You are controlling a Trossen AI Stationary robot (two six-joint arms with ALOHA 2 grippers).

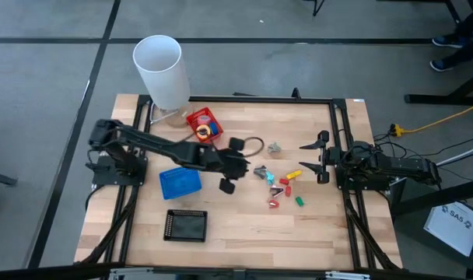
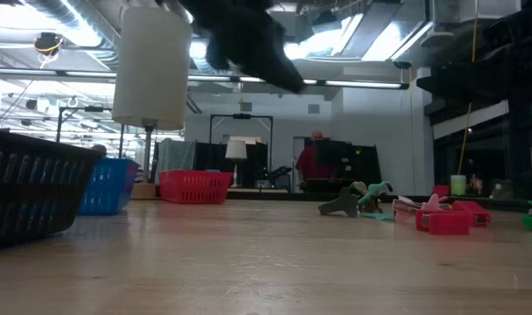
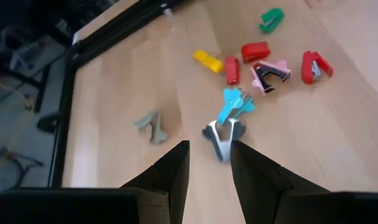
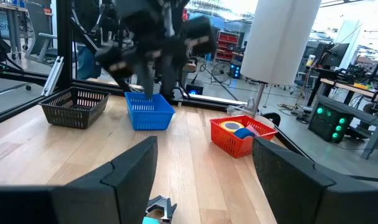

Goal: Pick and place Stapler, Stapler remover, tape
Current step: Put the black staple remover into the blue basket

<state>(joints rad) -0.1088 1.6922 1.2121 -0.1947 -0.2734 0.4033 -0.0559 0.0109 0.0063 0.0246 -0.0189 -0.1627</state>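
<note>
Wooden counter (image 1: 244,225) carries a scatter of small staplers and staple removers near its middle, and the red basket (image 1: 203,124) serves as the landmark. Inside that basket lie tape rolls (image 1: 208,128), yellow and blue showing. Out from the basket toward the counter's centre, the left gripper (image 1: 232,165) hangs above the counter with its fingers (image 3: 167,180) released and holding nothing; just beyond their tips sits a dark staple remover (image 3: 223,135), touching a light blue remover (image 3: 235,104). Farther from the basket lie a yellow stapler (image 3: 208,60), three red staplers (image 3: 255,51), a pink remover (image 3: 270,73), a green stapler (image 3: 271,20), and, apart from them, a grey remover (image 3: 150,126). A blue basket (image 1: 179,183) stands near the red one, a black basket (image 1: 186,225) beyond it. The right gripper (image 1: 318,158) waits at the counter's far edge from the basket, fingers spread and empty.
</note>
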